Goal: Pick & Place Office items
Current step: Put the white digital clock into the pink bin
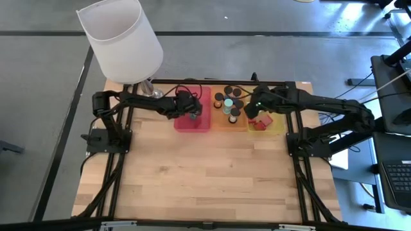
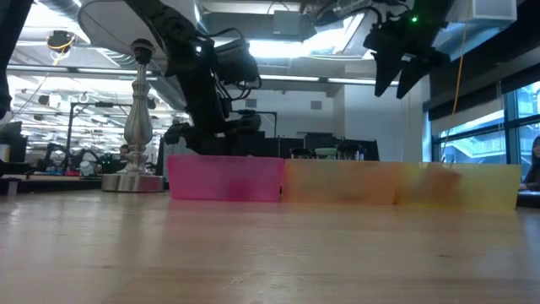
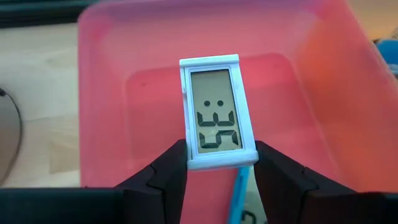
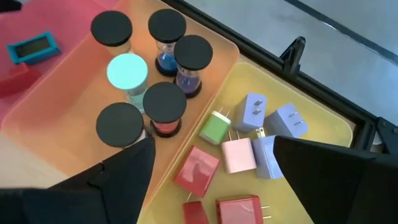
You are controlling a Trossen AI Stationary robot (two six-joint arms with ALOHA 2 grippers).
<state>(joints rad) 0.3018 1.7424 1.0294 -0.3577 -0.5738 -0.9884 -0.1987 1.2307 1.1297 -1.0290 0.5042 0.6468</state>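
Held nearest the left wrist camera, a white display block [image 3: 216, 112] sits clamped in the left pincer [image 3: 217, 171] above the red tray [image 3: 112, 74], likely for dropping in; the right pincer [image 4: 211, 165] hovers released over the yellow tray [image 4: 323, 118].

We see a white-framed clock block [image 3: 216, 112] with a grey screen and dark digits over the pink-red tray [image 3: 124, 93], and a teal one [image 4: 31, 46] beside it. The orange tray [image 4: 68, 99] holds black-capped cylinders [image 4: 165, 99] and one glowing pale teal [image 4: 127, 70]. The yellow tray [image 4: 323, 124] holds green [image 4: 215, 127], pink [image 4: 237, 154], lavender [image 4: 254, 111] and red [image 4: 198, 168] plug blocks.
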